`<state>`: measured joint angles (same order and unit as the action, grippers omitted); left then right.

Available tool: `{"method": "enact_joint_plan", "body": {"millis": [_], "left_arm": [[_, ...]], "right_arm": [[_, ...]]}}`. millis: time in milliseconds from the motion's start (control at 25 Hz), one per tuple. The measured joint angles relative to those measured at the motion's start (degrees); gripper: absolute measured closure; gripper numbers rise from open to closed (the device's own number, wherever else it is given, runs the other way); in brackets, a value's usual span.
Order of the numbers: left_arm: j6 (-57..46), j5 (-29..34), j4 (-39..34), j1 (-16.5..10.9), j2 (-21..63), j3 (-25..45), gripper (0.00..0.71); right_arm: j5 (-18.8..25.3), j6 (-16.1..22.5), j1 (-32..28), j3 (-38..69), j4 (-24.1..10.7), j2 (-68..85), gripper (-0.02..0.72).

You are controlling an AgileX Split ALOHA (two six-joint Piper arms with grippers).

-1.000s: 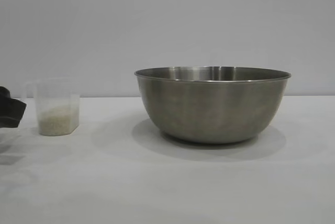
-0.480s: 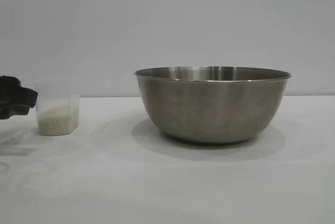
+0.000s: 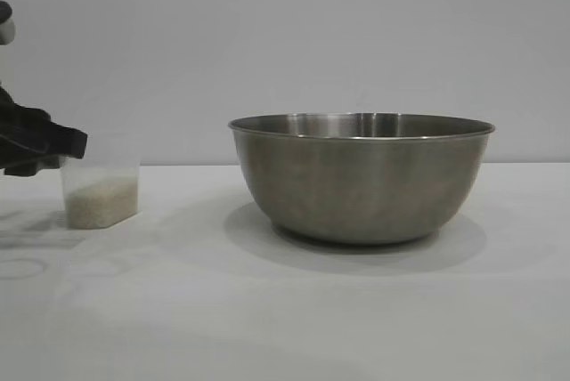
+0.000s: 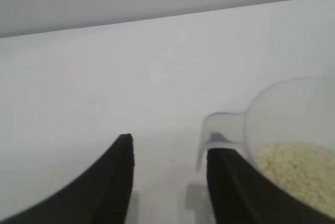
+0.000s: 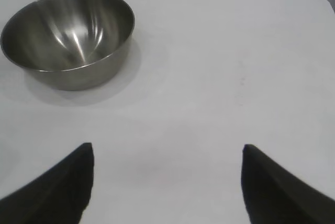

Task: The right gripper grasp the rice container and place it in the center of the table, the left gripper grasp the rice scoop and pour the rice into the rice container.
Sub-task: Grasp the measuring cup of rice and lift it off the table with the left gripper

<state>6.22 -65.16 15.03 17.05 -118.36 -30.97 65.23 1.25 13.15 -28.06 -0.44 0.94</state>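
**Two steps, second one starting: left claw at the scoop handle**

Two black pointed fingers [image 4: 118, 182] of the left gripper [image 4: 170, 148] stood apart on either side of the thin handle [image 4: 209, 124] of the rice scoop [image 4: 293, 114], a small clear frosted plastic measuring cup. One finger was just beside the handle and the other was clear of it. No pinch showed, so I judged the step in hand to be the grasp of the scoop, not the lift.

The scoop stood upright on the table [image 3: 285, 310], a broad flat top under plain white cloth, at the exterior view's left. The rice [image 4: 298, 166], a low heap of off-white grains, lay in its bottom.

The next move likely called for closing squarely on the handle. After that the scoop needed a level lift, since it was open-topped and light and could tip or slide.

The right gripper [image 5: 167, 182], a matching black claw, hung with its fingers spread wide and held nothing. It was well apart from everything else.

The rice container [image 3: 361, 181], a large round brushed stainless-steel bowl with a thin rolled rim, sat empty near the table's middle, so the first step looked done. Bare cloth lay between scoop and bowl, which left an open path across. The rim stood higher than the scoop, so the carry would need height before tipping.

The table's back edge was well behind both things. A plain grey wall [image 3: 285, 34] stood behind it.
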Motion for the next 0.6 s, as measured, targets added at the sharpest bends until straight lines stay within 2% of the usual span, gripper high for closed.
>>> {"method": "enact_joint_plan", "body": {"millis": [120, 600], "left_arm": [[0.26, 0.00, -2.24, 0.00, -0.26, 0.00, 0.710], [0.38, 0.00, -5.04, 0.00, -0.38, -0.67, 0.710]], "right_arm": [[0.00, 0.00, 0.00, 0.00, 0.00, 0.00, 0.165], [0.00, 0.00, 0.00, 0.00, 0.00, 0.00, 0.165]]}}
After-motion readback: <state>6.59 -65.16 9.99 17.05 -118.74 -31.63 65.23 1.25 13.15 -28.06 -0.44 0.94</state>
